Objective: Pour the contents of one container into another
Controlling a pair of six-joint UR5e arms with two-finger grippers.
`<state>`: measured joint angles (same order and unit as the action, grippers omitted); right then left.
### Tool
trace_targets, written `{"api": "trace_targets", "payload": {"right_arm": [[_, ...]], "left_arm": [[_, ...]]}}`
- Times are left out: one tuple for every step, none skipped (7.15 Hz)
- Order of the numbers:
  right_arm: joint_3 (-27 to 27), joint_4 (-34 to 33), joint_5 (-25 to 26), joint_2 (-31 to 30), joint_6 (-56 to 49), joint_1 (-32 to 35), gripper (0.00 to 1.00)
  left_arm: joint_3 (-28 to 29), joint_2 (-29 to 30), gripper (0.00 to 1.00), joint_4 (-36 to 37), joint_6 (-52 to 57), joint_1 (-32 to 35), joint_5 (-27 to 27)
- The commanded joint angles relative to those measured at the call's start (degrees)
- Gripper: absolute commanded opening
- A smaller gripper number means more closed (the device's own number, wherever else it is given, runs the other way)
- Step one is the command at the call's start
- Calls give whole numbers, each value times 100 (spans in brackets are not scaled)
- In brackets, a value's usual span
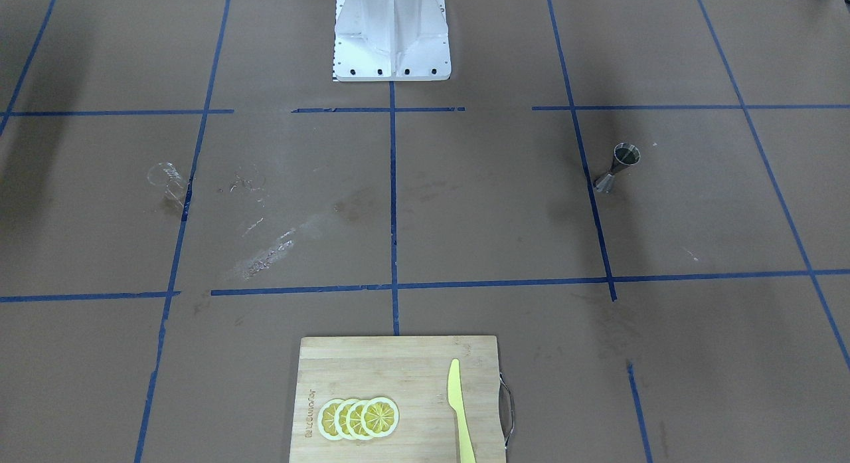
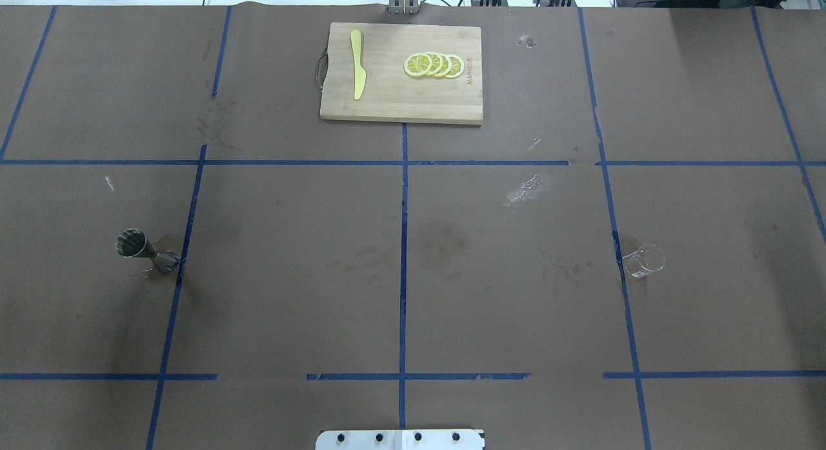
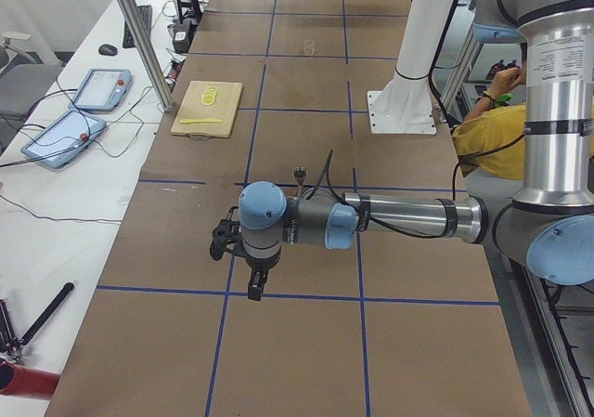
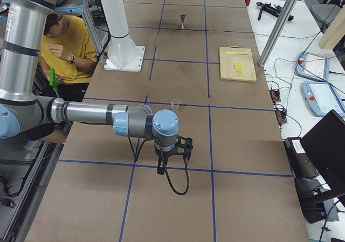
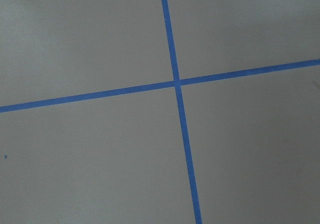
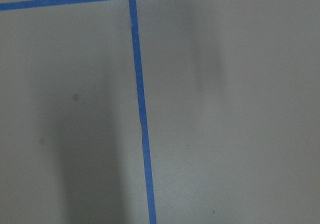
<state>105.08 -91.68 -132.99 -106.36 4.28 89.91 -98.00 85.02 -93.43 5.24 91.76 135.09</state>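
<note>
The clear glass cup stands upright on the brown paper on the right side of the overhead view, beside a blue tape line; it also shows in the front view and the right side view. Far across the table stands the steel hourglass jigger, also upright. My left gripper hangs over the table's near end in the left side view, short of the jigger. My right gripper hovers short of the cup. Both are open. Both wrist views show only paper and tape.
A wooden cutting board at the far middle edge carries a yellow knife and lemon slices. The white robot base sits at the near middle. A person in yellow sits beside the base. White residue marks the paper.
</note>
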Motion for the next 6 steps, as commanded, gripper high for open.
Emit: {"api": "trace_targets", "payload": {"right_arm": [[30, 36, -16, -42, -6, 0, 100], [39, 45, 1, -26, -23, 0, 100], [74, 158, 10, -34, -285, 0, 100], [83, 159, -16, -25, -357, 0, 100], [92, 168, -25, -25, -358, 0, 100], [92, 177, -16, -34, -358, 0, 100]], "left_arm": [[0, -3, 100, 0, -6, 0, 0], [0, -3, 100, 0, 3, 0, 0], [0, -3, 100, 0, 3, 0, 9], [0, -3, 100, 0, 3, 0, 9], [0, -3, 100, 0, 3, 0, 9], [0, -3, 100, -9, 3, 0, 9]]}}
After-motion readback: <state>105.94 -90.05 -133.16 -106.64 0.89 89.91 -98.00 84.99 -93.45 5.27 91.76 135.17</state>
